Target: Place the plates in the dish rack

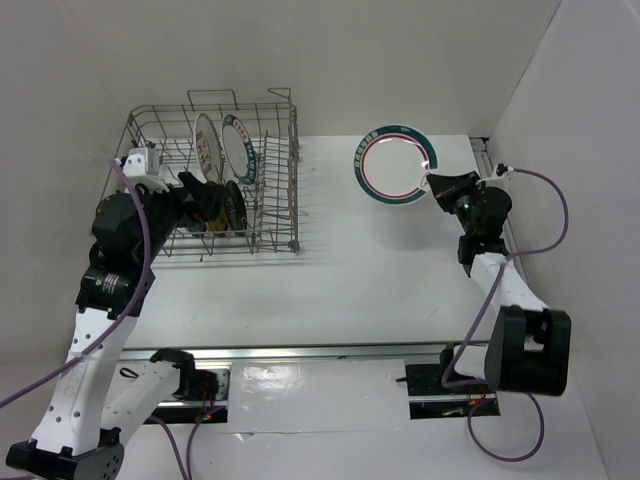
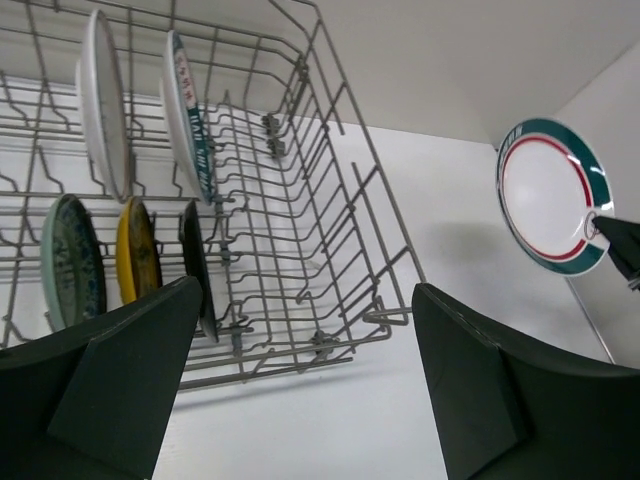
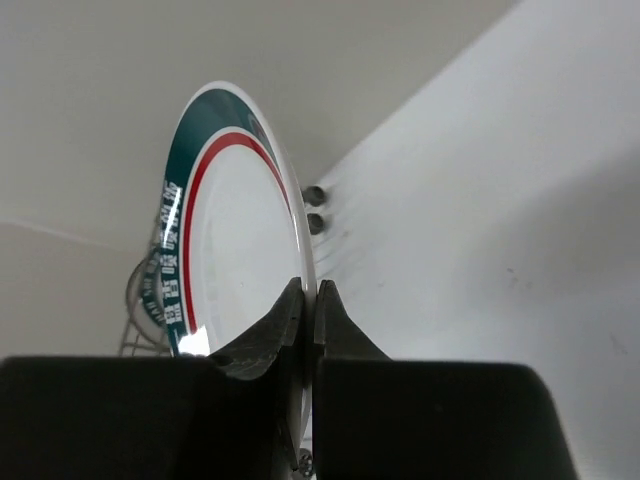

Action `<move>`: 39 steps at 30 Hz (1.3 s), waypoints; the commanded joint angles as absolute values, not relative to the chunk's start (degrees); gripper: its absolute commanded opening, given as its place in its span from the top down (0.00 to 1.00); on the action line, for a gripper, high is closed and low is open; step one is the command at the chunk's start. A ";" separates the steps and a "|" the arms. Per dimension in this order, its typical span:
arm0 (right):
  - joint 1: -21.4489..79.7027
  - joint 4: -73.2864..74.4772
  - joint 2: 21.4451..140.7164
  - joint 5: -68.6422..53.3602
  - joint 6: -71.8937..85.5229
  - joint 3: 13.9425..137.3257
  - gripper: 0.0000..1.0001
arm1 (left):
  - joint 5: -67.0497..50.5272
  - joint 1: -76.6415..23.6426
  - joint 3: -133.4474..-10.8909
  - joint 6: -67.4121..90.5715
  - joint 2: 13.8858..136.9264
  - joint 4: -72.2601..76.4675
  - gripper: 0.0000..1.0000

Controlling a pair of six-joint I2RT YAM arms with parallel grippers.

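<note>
In the upper right of the top view, the right end effector (image 1: pixel 437 184) was clamped on the rim of the green-and-red-rimmed plate (image 1: pixel 396 163), held up roughly flat over the desk (image 1: pixel 380 270), well apart from the dish rack (image 1: pixel 293 190) at upper left. The left end effector (image 2: pixel 308 290) hung with fingers wide apart over the rack's near side. Upright in the tines stood the red-patterned plate (image 2: pixel 100 100) and blue-lettered plate (image 2: pixel 188 110), and nearer, the teal plate (image 2: pixel 70 260), yellow plate (image 2: pixel 137 250) and black plate (image 2: pixel 195 260).
</note>
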State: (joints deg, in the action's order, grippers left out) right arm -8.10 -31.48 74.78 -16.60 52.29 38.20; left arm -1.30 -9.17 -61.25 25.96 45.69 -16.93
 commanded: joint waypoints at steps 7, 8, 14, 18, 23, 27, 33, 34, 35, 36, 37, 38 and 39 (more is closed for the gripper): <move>-0.36 -30.59 60.56 -24.34 46.85 43.76 1.00 | -19.85 -8.88 -62.23 28.12 48.07 -9.24 0.00; 1.56 -31.20 60.56 -25.82 45.63 43.77 1.00 | -21.78 -8.88 -61.62 28.12 48.08 -9.23 0.00; 9.04 -32.60 60.56 -28.92 40.70 46.67 1.00 | -24.69 -8.88 -61.00 29.26 48.69 -7.21 0.00; 12.04 -34.62 61.08 -31.03 39.38 47.98 1.00 | -25.92 -8.88 -61.00 29.27 49.92 -7.21 0.00; 14.41 -34.63 61.61 -31.03 38.23 48.60 1.00 | -27.16 -8.88 -61.00 29.27 50.97 -6.68 0.00; 16.44 -35.16 61.61 -31.03 38.23 49.22 1.00 | -28.47 -8.88 -61.00 29.79 50.98 -6.16 0.00; 18.19 -32.87 62.67 -27.86 36.91 50.54 1.00 | -34.09 -8.88 -60.47 31.03 52.73 -4.13 0.00; 18.72 -32.87 62.67 -27.86 36.91 50.54 1.00 | -34.80 -8.88 -60.47 31.55 52.73 -3.52 0.00; 18.72 -32.87 62.67 -27.86 36.91 50.54 1.00 | -34.80 -8.88 -59.95 31.55 53.34 -3.52 0.00; 18.72 -33.48 62.67 -27.86 37.44 50.54 1.00 | -35.41 -8.88 -59.94 32.07 53.35 -3.52 0.00; 18.72 -33.49 62.67 -27.86 37.96 50.54 1.00 | -35.42 -8.88 -59.94 32.08 53.87 -2.91 0.00; 19.33 -34.18 62.67 -27.86 37.97 50.54 1.00 | -36.29 -8.88 -59.94 32.08 53.88 -2.90 0.00; 19.34 -34.19 63.19 -27.86 38.75 50.54 1.00 | -36.91 -8.88 -59.25 32.86 53.88 -1.94 0.00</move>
State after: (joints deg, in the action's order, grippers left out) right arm 18.39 -29.39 63.09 -28.99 37.43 47.29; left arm -33.17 -9.17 -60.12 30.85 53.89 -6.81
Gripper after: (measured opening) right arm 0.039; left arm 1.001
